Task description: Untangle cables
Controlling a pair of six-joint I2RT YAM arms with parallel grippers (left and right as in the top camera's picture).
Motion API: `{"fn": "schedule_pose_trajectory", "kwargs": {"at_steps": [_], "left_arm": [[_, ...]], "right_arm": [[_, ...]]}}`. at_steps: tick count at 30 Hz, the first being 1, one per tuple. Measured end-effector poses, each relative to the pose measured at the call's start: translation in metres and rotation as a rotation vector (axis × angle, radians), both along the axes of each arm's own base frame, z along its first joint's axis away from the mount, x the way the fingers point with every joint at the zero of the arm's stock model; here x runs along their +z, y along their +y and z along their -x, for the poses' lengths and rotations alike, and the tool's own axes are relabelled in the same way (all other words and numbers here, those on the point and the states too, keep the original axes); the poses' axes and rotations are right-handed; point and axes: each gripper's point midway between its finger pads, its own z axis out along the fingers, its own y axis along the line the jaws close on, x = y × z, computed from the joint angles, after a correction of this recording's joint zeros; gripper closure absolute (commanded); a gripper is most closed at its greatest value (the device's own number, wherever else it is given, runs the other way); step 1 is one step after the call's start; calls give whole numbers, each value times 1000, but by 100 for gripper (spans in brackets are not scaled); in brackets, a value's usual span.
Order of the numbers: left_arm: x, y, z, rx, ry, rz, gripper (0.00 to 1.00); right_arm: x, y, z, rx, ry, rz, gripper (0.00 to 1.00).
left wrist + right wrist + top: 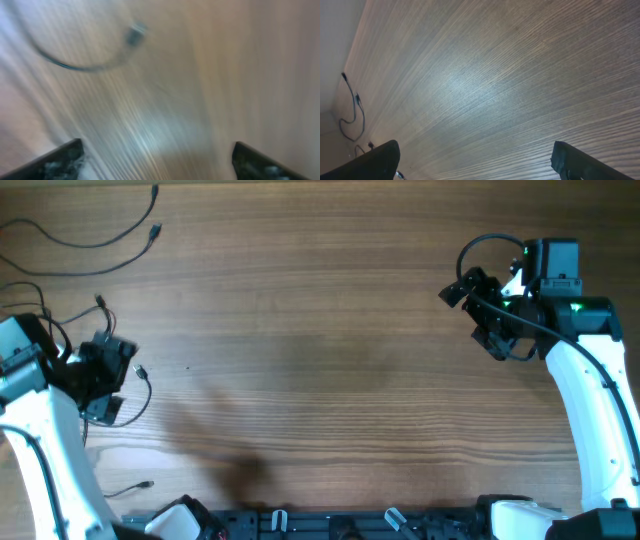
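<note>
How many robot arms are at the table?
2. The left arm reaches in along the table's left edge, the right arm along its right edge. No others seem hidden.

No readable text, label, brand, number or sign in any view.

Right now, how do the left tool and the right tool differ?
The black two-finger left tool hovers near a thin black cord; the black right tool faces only bare wooden table close by. Left's view is blurred, right's sharp. Both are open and empty.
</note>
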Motion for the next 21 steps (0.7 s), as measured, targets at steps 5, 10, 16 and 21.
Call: {"fn": "schedule_pose_trajectory", "kwargs": {"at_steps": [5,10,16,21], "left_arm": [[43,-71,0,-292,-177,21,0],[76,-149,16,-597,-317,-1,0],[122,-202,75,-830,-540,-25,0],[125,-200,108,-838,-558,-30,0]], "right_arm": [[0,0,0,-1,0,2,0],[0,0,0,-1,0,2,0],[0,0,0,-1,0,2,0],[0,0,0,-1,0,2,0]]}}
